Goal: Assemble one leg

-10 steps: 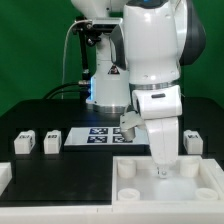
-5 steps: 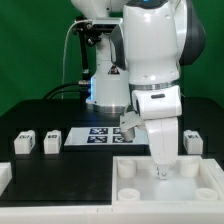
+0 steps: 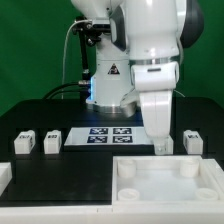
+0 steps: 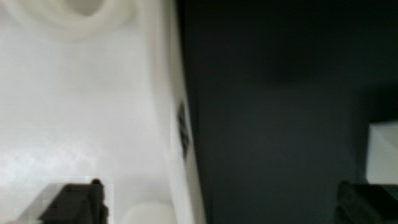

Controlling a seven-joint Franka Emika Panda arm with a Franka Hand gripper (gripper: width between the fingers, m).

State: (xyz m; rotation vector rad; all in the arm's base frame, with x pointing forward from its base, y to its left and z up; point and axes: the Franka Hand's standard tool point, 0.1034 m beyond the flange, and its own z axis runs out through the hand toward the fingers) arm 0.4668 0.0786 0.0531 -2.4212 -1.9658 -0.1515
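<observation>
Above the far rim of the tray (image 3: 160,186), jaws wide open, leg (image 3: 193,142) nearby on table (image 3: 88,162)

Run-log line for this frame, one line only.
tool: open, empty, above tray rim | on table, exterior view's left: outer leg, inner leg; exterior view's right: third leg

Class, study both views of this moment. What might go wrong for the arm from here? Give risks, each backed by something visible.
1. The end effector hangs open just over the far rim of the tray; dropping straight down would likely strike the rim instead of gripping anything.
2. A sideways sweep at this height might nudge the tray out of place.
3. The nearest leg stands close by, on the exterior view's right; a careless approach might topple it.
</observation>
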